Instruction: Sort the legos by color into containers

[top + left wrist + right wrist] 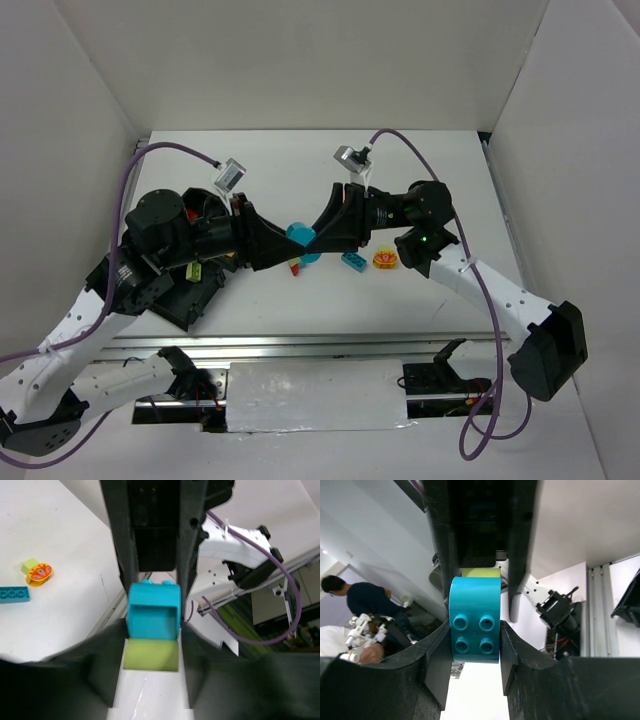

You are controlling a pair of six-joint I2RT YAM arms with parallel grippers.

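Note:
A cyan lego (pixel 300 238) joined to a lime green lego hangs above the table's middle, between both grippers. My left gripper (pixel 275 242) comes in from the left, my right gripper (pixel 325 236) from the right. In the left wrist view the left gripper (pixel 150 647) is open around the lime green lego (pixel 150 656), with the cyan lego (pixel 153 611) stuck to its far end. In the right wrist view the right gripper (pixel 475 645) is shut on the cyan lego (pixel 475 620), and the green lego (pixel 481 572) peeks out behind it. The black containers (pixel 190 302) lie mostly hidden under the left arm.
On the table below the grippers lie a red lego (pixel 296 266), a flat cyan lego (pixel 353 261) and an orange-yellow piece (pixel 386 260). A yellow lego (pixel 195 272) shows in the tray. White walls close in the table on three sides.

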